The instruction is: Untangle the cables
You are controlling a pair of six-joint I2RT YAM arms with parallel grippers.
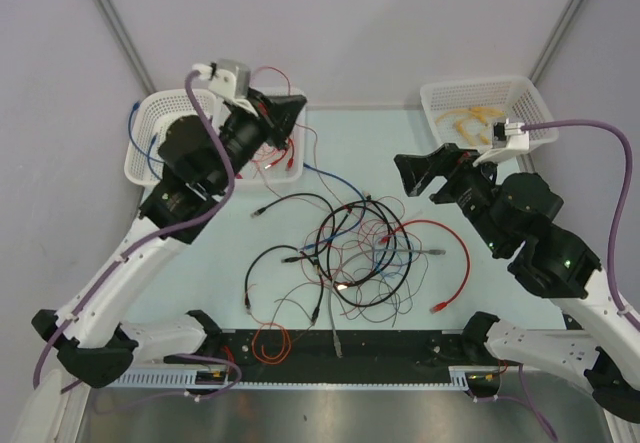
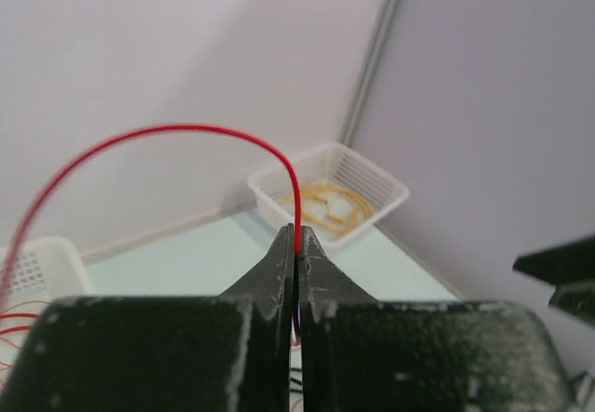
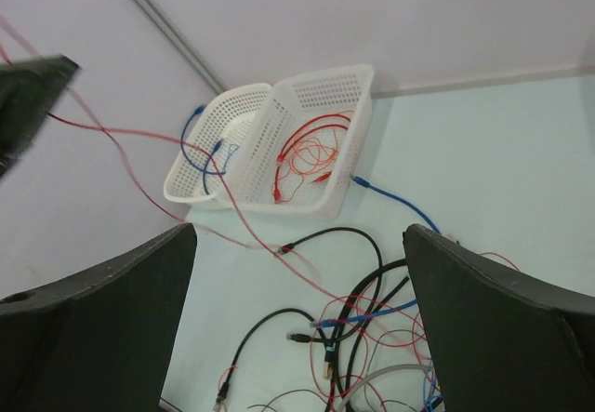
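The left claw (image 2: 296,243) is pinched tight on a thin red wire (image 2: 186,128) arching up from its tips, while the right claw (image 3: 299,235) hangs with fingers spread wide, the cables (image 3: 353,328) jumbled on the table (image 3: 483,170) far below it and white baskets (image 3: 316,105) beyond.

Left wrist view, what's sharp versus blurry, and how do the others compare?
Left wrist: left end effector, shut on the red wire, soft up close; far basket sharper. Right wrist: open right end effector dark, blurred; cables crisp. Top external: even light, no glare.
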